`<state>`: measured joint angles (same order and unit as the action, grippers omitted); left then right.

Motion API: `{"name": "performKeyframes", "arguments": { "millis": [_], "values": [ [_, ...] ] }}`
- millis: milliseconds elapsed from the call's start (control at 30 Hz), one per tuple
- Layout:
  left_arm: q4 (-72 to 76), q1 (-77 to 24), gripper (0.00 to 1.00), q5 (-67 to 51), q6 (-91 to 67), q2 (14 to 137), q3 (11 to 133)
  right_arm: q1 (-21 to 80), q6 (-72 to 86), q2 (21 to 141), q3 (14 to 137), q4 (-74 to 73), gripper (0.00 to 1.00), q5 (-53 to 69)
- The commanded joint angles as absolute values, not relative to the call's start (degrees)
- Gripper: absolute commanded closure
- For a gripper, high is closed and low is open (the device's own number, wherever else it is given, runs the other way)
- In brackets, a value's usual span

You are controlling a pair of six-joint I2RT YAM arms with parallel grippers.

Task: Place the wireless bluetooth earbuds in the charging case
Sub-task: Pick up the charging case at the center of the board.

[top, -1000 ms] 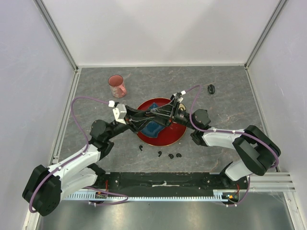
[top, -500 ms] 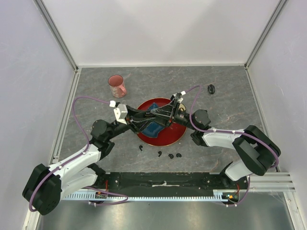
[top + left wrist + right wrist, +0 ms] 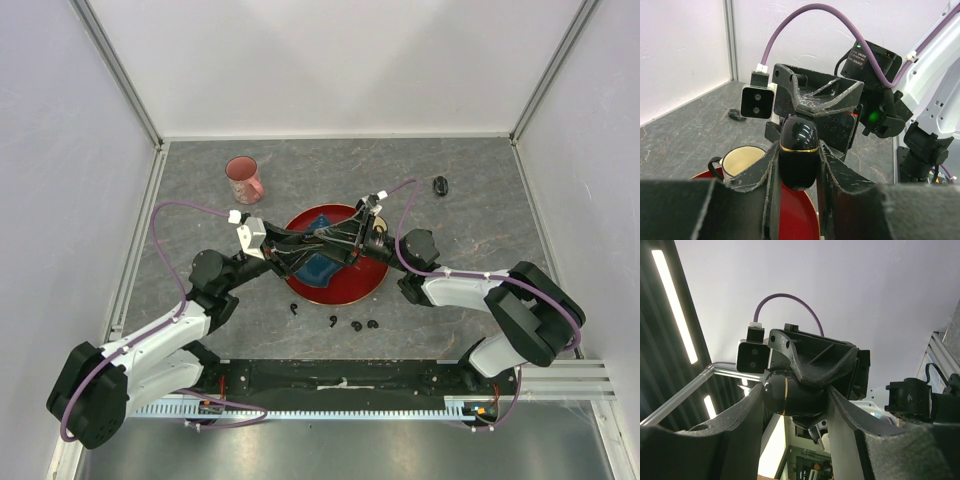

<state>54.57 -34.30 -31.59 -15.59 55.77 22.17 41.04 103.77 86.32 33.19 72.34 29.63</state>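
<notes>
Top: both arms reach inward, wrists meeting above red plate (image 3: 372, 282). Four earbuds (image 3: 333, 321) lie loose on tabletop (image 3: 480, 230), just near-side of plate, roughly midway between arms.
Left wrist: left pincer (image 3: 799, 155) clenched on charging case (image 3: 798, 142), long axis upright, lid looks closed.
Right wrist: right pincer (image 3: 794, 397) appears clamped on same case.

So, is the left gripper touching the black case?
Touching. In the left wrist view, the left gripper holds the case: both fingers press against its sides, with no gap visible on either side.
</notes>
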Motion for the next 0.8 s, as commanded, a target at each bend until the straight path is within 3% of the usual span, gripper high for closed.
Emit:
{"name": "performKeyframes", "arguments": {
  "millis": [0, 100, 133, 200, 233, 300, 333, 433, 567, 667, 767],
  "values": [
    [57.2, -34.9, 0.94, -30.8, -16.0, 55.4, 23.9, 41.2, 102.8, 86.3, 33.1, 75.3, 0.74, 29.5],
    [57.1, -34.8, 0.98, -31.2, -15.9, 55.5, 23.9, 41.2, 101.2, 85.6, 33.0, 73.4, 0.67, 29.4],
    [57.2, -34.9, 0.98, -31.5, -15.9, 55.5, 23.9, 41.2, 100.4, 85.3, 33.0, 73.0, 0.51, 29.2],
    [57.4, -35.0, 0.98, -31.4, -15.9, 55.2, 23.5, 41.2, 99.0, 84.2, 33.0, 70.8, 0.39, 28.8],
    [57.8, -34.9, 0.98, -31.2, -15.9, 55.2, 23.1, 41.0, 96.9, 83.8, 33.1, 69.9, 0.26, 28.7],
    [59.7, -35.0, 0.98, -30.0, -16.0, 54.4, 21.6, 40.4, 94.7, 82.1, 33.4, 67.9, 0.14, 28.7],
    [60.3, -34.9, 0.98, -29.4, -16.1, 54.1, 21.1, 40.0, 92.7, 81.4, 33.6, 67.4, 0.03, 28.7],
    [62.9, -34.9, 0.98, -27.7, -15.9, 52.7, 19.3, 38.8, 87.6, 77.9, 35.8, 60.5, 0.02, 29.4],
    [64.7, -34.9, 0.98, -25.7, -15.6, 51.6, 17.6, 38.1, 68.9, 70.8, 40.7, 33.5, 0.02, 27.1],
    [65.0, -34.9, 0.98, -26.4, -14.9, 52.5, 18.1, 37.7, 55.4, 63.7, 45.5, 14.2, 0.02, 19.9],
    [68.6, -34.9, 0.98, -23.1, -17.2, 52.9, 17.1, 36.1, 50.1, 59.8, 47.5, 7.0, 0.02, 14.9]
  ]
}}
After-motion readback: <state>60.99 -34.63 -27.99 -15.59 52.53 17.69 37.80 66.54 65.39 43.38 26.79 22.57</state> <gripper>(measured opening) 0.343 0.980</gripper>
